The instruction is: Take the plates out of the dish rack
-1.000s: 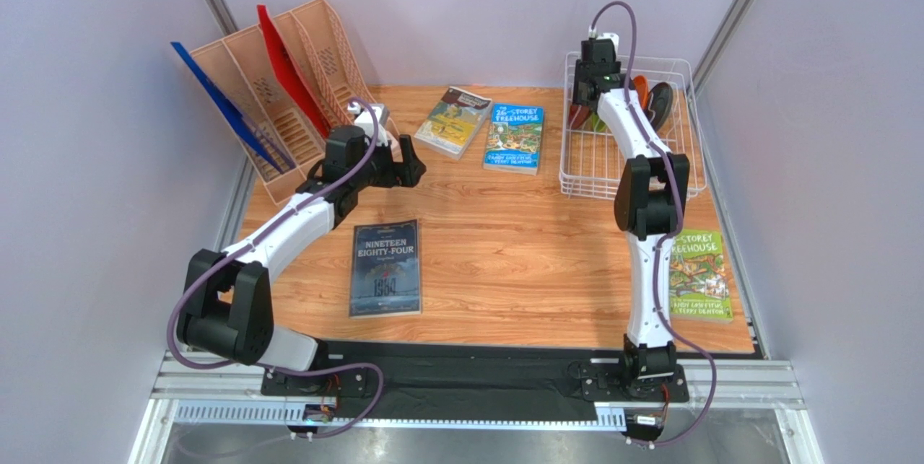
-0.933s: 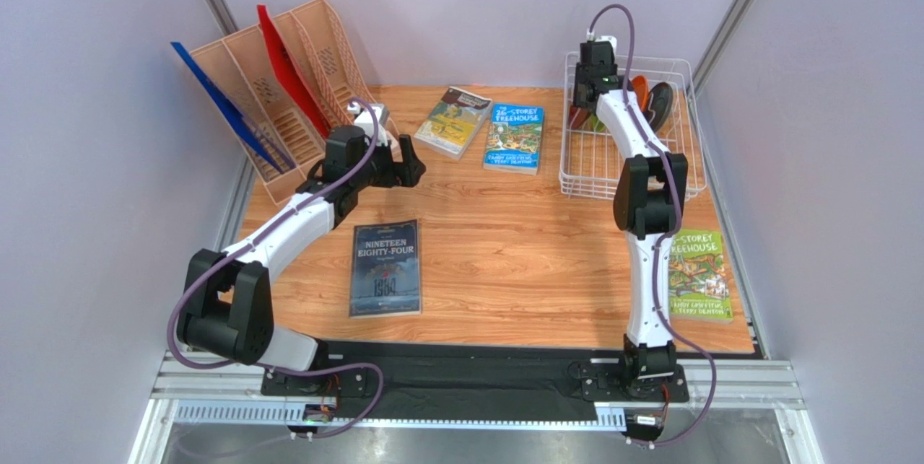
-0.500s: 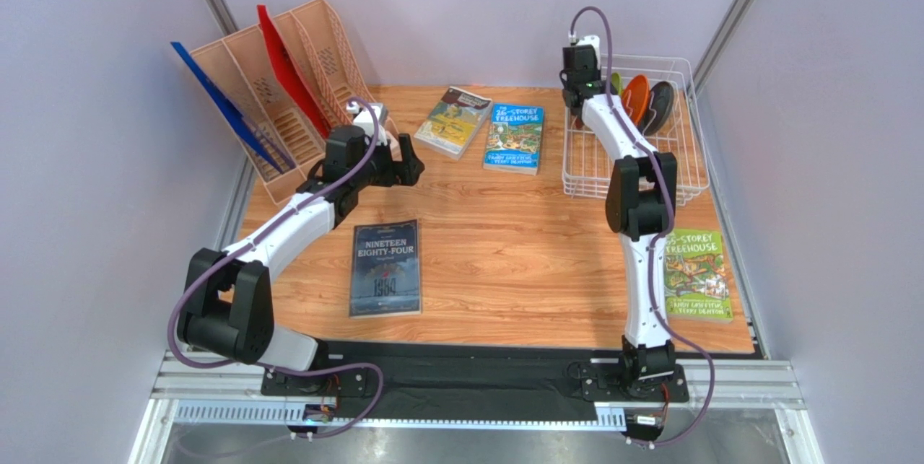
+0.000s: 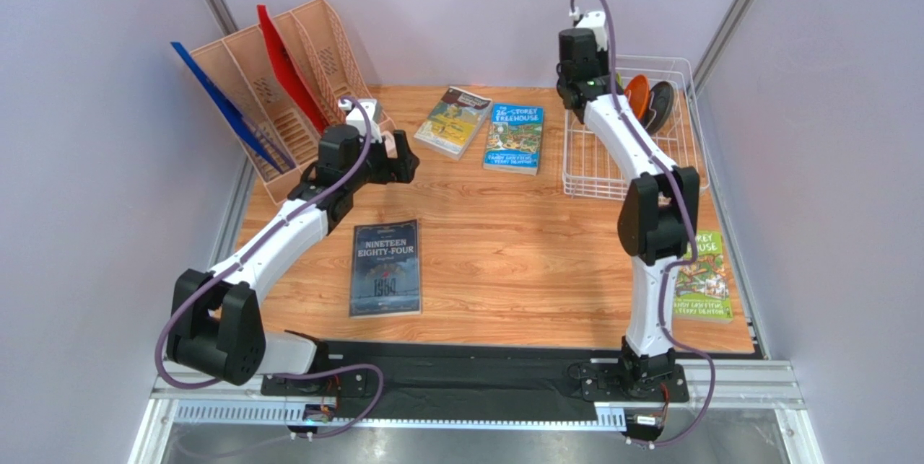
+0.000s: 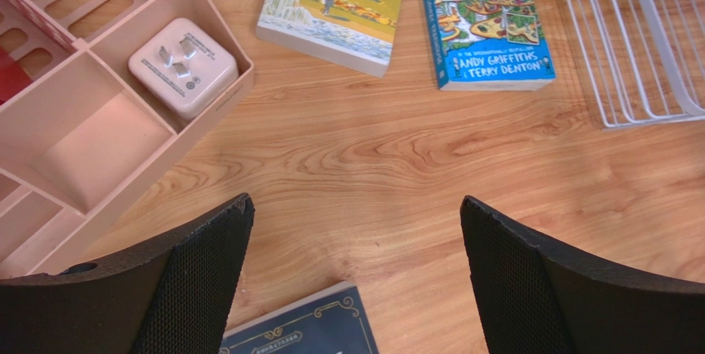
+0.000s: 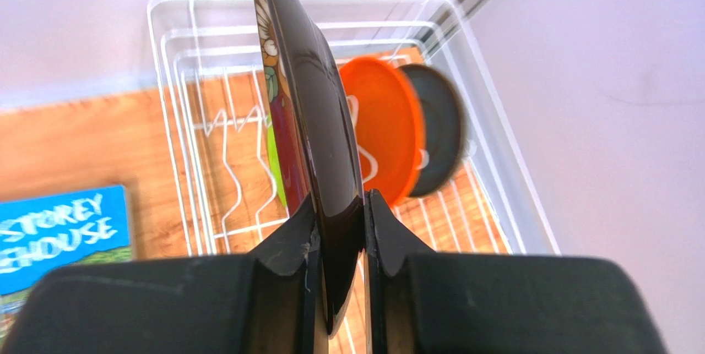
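My right gripper (image 6: 339,205) is shut on the rim of the dark red floral plate (image 6: 302,98) and holds it upright, edge-on, above the white wire dish rack (image 6: 178,106). In the top view this gripper (image 4: 582,66) hangs over the rack's (image 4: 683,156) far left corner. The orange plate (image 6: 385,135) and the dark grey-teal plate (image 6: 440,135) stand in the tines. A sliver of the lime green plate (image 6: 277,174) shows behind the held one. My left gripper (image 5: 356,205) is open and empty over bare wood, far left of the rack (image 5: 645,65).
A peach file organizer (image 4: 287,80) with red and blue folders stands at the back left, with a pink charger (image 5: 182,65) in its front tray. Two books (image 4: 513,137) lie near the rack, a dark book (image 4: 386,267) mid-table, and another book (image 4: 700,275) at the right edge.
My right gripper has risen and moved back-left with the dark red plate, lifting it out of the rack tines. My left arm has shifted slightly.
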Robot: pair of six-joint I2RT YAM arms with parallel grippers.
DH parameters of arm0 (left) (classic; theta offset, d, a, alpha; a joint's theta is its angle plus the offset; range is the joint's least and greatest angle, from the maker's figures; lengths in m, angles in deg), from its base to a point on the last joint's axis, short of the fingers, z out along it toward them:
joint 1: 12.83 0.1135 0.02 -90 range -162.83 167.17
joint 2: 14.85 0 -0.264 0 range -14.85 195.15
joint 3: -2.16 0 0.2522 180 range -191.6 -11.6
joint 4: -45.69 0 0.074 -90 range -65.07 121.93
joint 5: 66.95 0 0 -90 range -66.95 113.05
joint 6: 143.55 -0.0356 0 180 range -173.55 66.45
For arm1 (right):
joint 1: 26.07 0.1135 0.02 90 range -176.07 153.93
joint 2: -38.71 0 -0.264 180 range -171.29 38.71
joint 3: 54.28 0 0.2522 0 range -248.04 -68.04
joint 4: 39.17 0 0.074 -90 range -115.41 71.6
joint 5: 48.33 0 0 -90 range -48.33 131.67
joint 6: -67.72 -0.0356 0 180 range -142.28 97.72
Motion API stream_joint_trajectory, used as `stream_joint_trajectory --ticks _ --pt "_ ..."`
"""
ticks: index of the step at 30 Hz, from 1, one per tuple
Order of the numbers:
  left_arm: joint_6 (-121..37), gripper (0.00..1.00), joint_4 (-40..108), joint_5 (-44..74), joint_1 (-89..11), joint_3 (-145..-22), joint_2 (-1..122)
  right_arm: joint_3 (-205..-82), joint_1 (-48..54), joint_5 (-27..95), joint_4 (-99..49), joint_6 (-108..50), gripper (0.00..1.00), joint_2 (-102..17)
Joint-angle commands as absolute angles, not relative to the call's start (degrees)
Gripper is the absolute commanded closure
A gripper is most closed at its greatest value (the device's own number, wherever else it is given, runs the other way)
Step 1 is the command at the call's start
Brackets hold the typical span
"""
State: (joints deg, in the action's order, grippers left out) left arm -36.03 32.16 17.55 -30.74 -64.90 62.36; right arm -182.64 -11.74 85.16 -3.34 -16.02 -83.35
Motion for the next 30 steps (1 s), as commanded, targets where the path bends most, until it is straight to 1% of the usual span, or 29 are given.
stream_joint_trajectory --ticks 1,3,4,6,7,9,10,11,13,14,16,21,22,30 --pt "-33.96 0.00 33.68 12.60 -30.94 -65.83 60.21 -178.53 -11.39 84.95 -2.48 -21.48 1.00 -67.30" --pt "-31.93 0.00 36.23 8.30 -30.94 -65.65 60.30 -174.15 -11.31 80.98 1.20 -25.15 1.00 -62.21" --pt "-31.14 0.00 36.76 6.89 -30.94 -65.74 60.91 -171.08 -11.39 74.69 3.40 -29.27 1.00 -57.57" --pt "-28.87 0.00 39.74 2.06 -30.94 -65.74 61.87 -166.24 -11.39 66.76 4.92 -33.68 1.00 -52.98" --pt "-28.07 0.00 40.71 0.22 -30.94 -65.92 63.01 -159.68 -11.39 56.45 3.79 -37.45 1.00 -47.56" --pt "-25.01 0.00 42.64 -4.88 -30.94 -66.18 64.33 -153.76 -11.39 47.60 -0.24 -40.63 1.00 -42.87" --pt "-23.85 0.00 44.22 -6.90 -30.94 -66.01 65.56 -150.51 -11.39 40.51 -1.49 -42.39 1.00 -41.11" --pt "-22.01 0.00 48.15 -10.66 -30.94 -65.66 66.27 -146.04 -11.39 37.83 -2.54 -44.58 1.00 -38.05" --pt "-15.78 0.01 53.26 -13.67 -30.94 -63.99 68.29 -141.01 -11.31 31.78 -6.58 -47.06 1.00 -35.57" --pt "-13.76 0.02 59.03 -16.73 -31.02 -63.46 69.25 -136.55 -11.31 30.00 -7.99 -49.07 1.00 -33.38" --pt "-8.49 0.04 65.55 -18.78 -31.37 -62.67 72.33 -133.27 -11.31 25.79 -12.30 -50.66 1.00 -31.87" --pt "-1.97 0.05 74.71 -20.45 -33.83 -62.75 79.96 -125.62 -11.22 18.13 -20.38 -56.19 1.00 -30.19" --pt "-0.83 0.05 78.47 -20.46 -34.79 -62.75 81.12 -124.91 -11.13 16.46 -21.35 -56.64 1.00 -30.28" --pt "7.70 0.11 89.92 -19.49 -38.49 -64.16 90.61 -121.21 -10.78 12.50 -27.77 -60.07 1.00 -31.77"
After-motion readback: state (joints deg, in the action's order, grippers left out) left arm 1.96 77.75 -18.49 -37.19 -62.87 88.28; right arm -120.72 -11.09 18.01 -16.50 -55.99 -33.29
